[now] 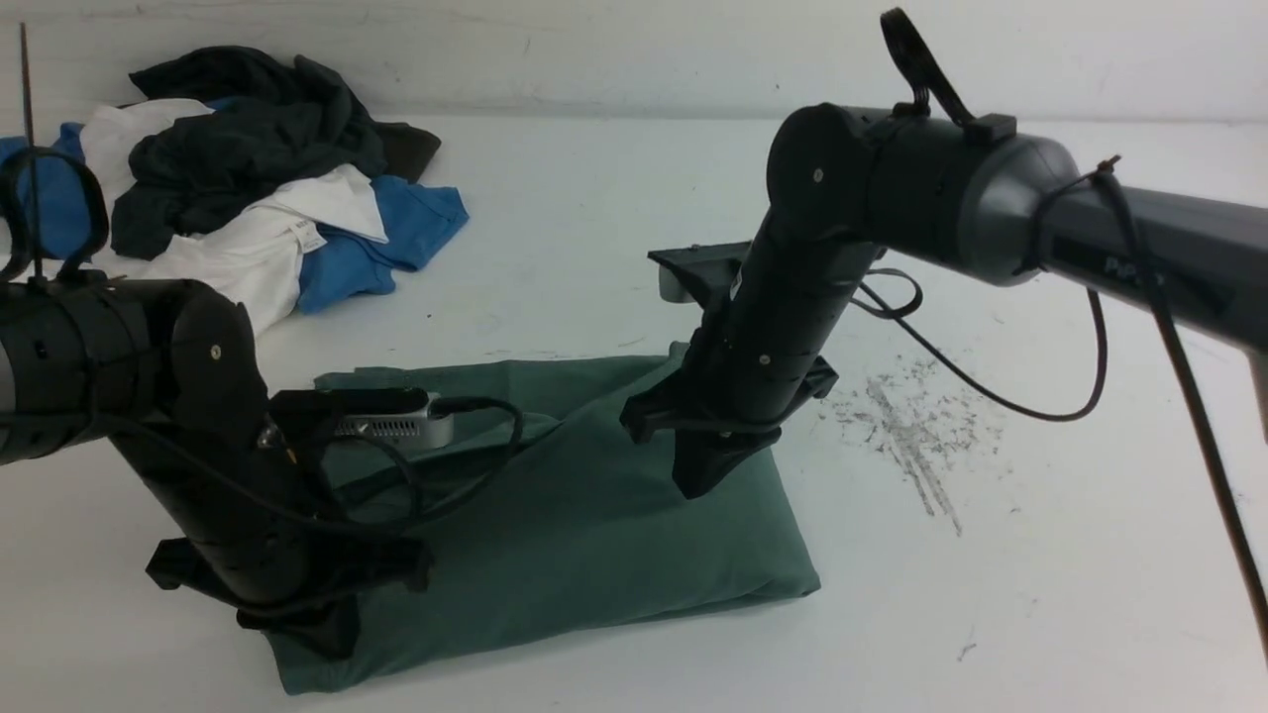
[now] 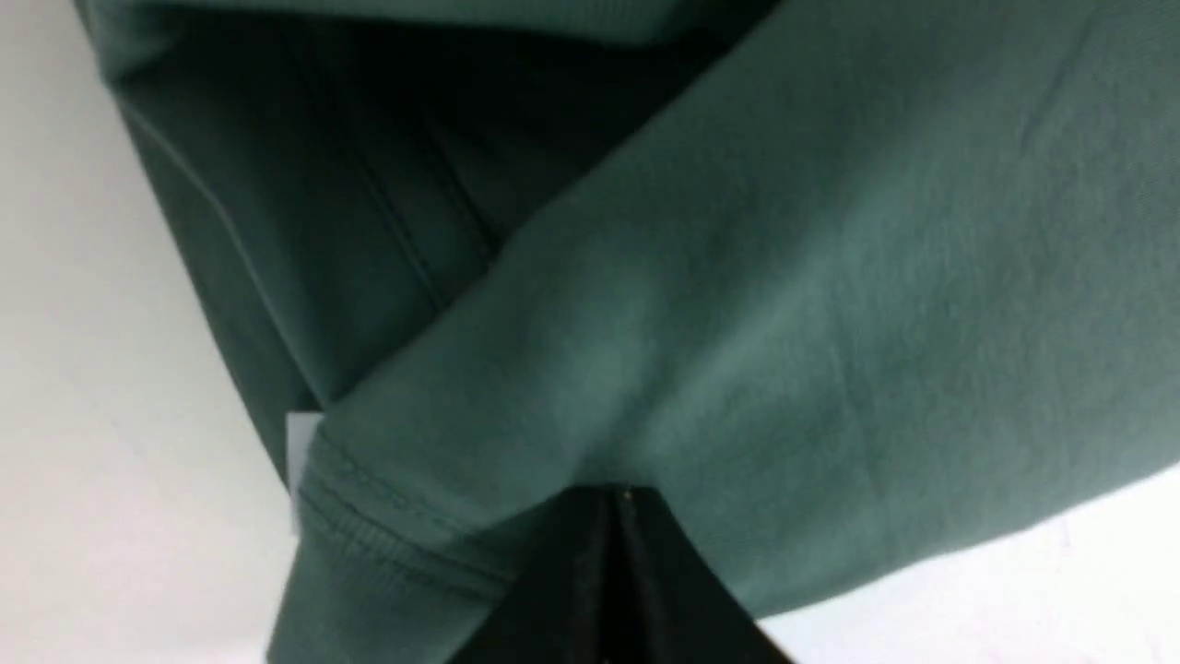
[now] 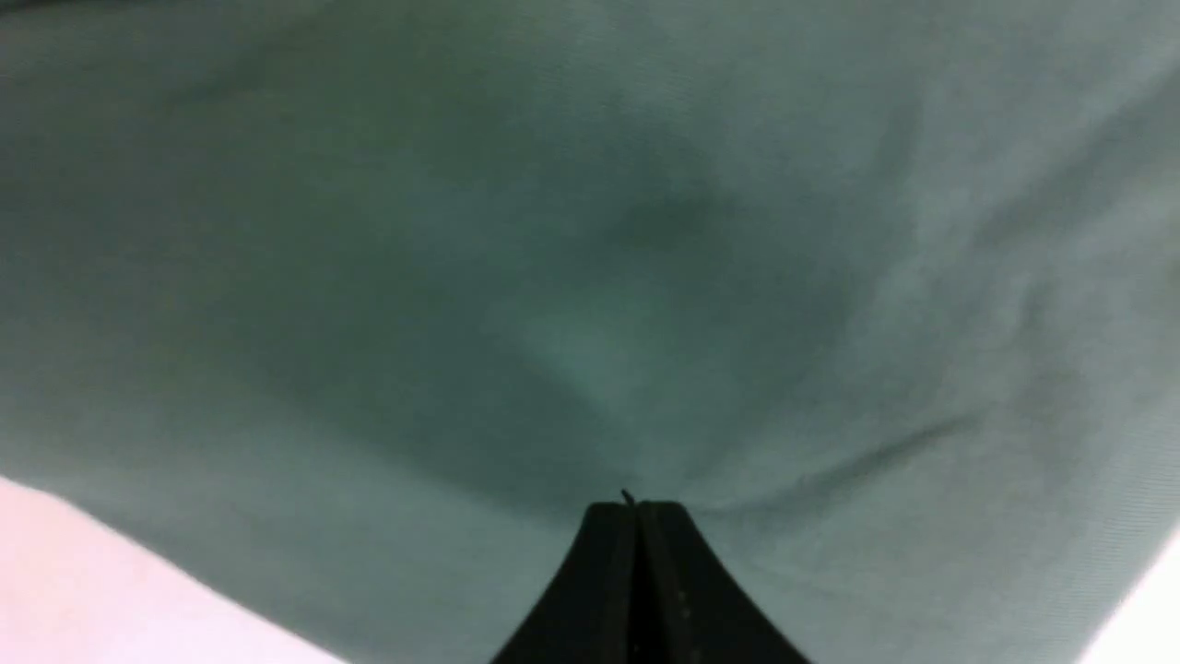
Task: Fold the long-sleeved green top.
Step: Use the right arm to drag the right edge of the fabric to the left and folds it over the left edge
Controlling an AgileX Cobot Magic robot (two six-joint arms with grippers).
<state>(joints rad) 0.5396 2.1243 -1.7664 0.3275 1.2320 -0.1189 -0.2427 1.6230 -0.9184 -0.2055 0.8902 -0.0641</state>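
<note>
The green long-sleeved top lies folded in a rough rectangle on the surface, directly under the left tool and right tool. Both are pressed together, left tip at a near corner, right tip denting the cloth. Risk: fabric caught between the shut tips rides up on retreat and pulls the top layer open. Sideways drag while pressing bunches the fold.

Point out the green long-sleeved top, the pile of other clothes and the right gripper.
green long-sleeved top [image 1: 594, 555], front view, middle of the folded fabric.
pile of other clothes [image 1: 238, 158], front view, dark garment on top.
right gripper [image 1: 701, 483], front view, its closed tip.
</note>
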